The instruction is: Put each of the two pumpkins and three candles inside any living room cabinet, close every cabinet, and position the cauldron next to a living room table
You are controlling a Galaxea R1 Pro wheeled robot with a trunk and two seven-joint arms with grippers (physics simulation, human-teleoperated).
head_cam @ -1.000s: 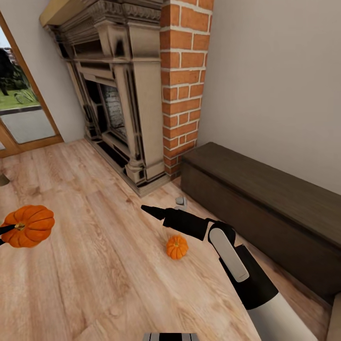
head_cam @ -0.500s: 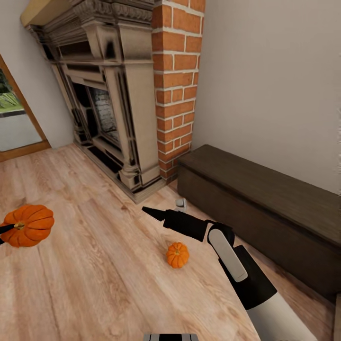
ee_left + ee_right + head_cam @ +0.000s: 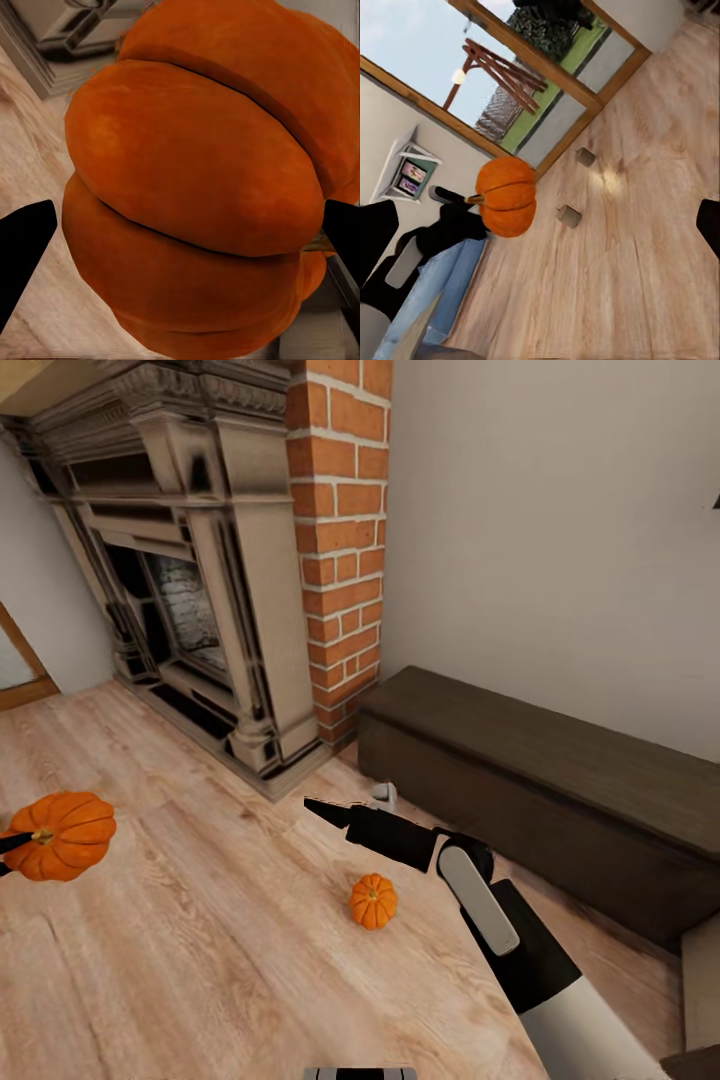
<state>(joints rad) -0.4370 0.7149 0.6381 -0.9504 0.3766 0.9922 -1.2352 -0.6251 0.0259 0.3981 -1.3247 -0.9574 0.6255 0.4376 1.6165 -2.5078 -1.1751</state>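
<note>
no writing seen; left gripper point(image 3: 184, 225) clamped on pumpkin point(image 3: 195, 172), right gripper point(image 3: 547, 225) apart, prob. empty, above floor point(image 3: 200, 940).

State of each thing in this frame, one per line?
left hand: shut on held pumpkin
held pumpkin: gripped, off the floor
floor pumpkin: loose, upright on the floor
right hand: open, holding nothing
cabinet: open
candles: two standing on the floor
</note>
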